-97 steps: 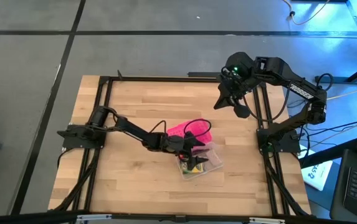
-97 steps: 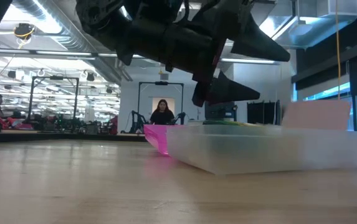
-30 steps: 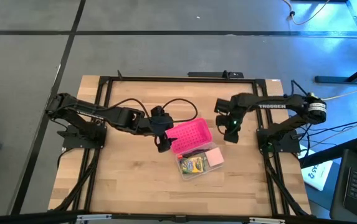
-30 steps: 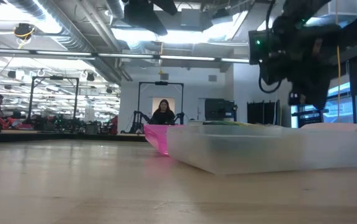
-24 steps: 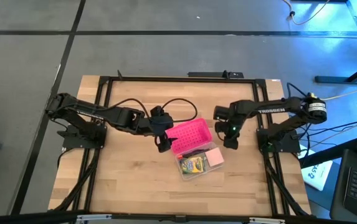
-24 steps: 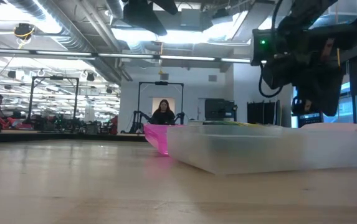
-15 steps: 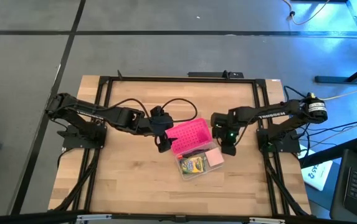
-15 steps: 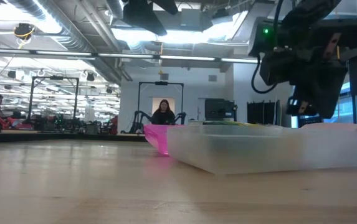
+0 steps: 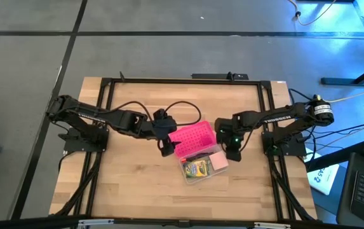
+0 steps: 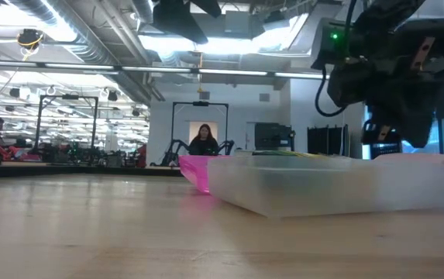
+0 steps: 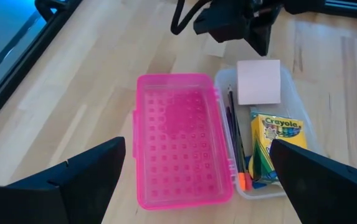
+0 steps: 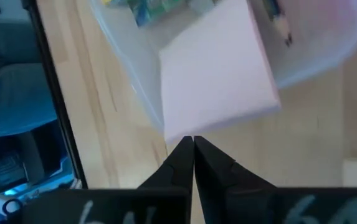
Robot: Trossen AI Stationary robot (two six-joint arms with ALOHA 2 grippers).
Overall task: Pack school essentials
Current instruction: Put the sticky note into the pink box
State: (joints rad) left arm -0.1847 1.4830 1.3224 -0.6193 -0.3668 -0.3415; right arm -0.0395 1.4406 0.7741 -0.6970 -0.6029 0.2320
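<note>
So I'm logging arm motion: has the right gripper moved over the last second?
Yes. In the high view the right gripper has come down-left toward the pink sticky-note pad in the clear case.

A pink sticky-note pad (image 11: pixel 258 81) is laid flat at one end of the clear case. A green-yellow crayon box (image 11: pixel 275 147) is set beside it, with dark pencils (image 11: pixel 235 146) lined along the hinge side.
</note>
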